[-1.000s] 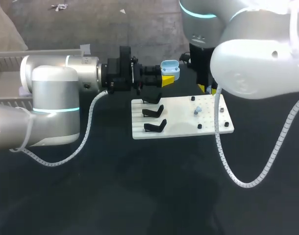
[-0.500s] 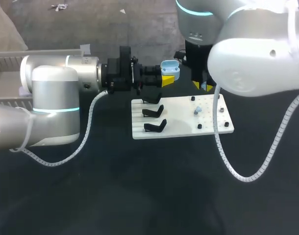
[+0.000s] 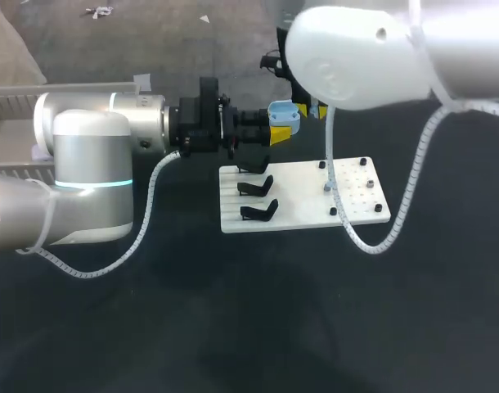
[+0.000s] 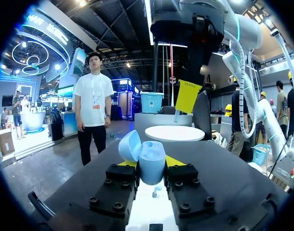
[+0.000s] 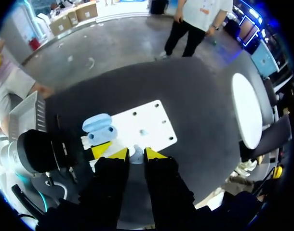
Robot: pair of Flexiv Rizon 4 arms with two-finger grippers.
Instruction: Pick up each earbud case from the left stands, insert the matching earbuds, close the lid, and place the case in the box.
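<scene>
ok so this looks like the earbud-insertion step. The left tool (image 4: 152,164) is clamped on the light blue earbud case (image 4: 152,156), one yellow tip on each side. The lid is flipped open and the case is held up off the table (image 3: 233,311). The right tool (image 5: 137,154) is pinched narrow around a small pale earbud (image 5: 136,151), which sits right between its tips. From that tool's own camera the open case is just ahead and off to the side, near but not lined up. In the head view the right tool (image 3: 312,109) hangs just beside the case (image 3: 283,109) without touching it.

Next move, as I read it: bring the earbud over the matching socket, get the angle right, ease it down, then let go. The socket is tiny and the case only hangs in a side grip, so a crooked push could twist it in the left tool.

Counts:
- earbud cases: 1
- earbuds: 2 I think, one in the right tool and one pale speck on the white board (image 5: 142,131)
- white board (image 3: 294,217): 1, below both tools
- black stands (image 3: 256,187): 2 clearly empty; there may be a third under the left tool, can't tell
- black pegs (image 3: 370,184) on the board: I count 4
- grey box (image 3: 12,106): 1, well apart, back behind the left arm
</scene>
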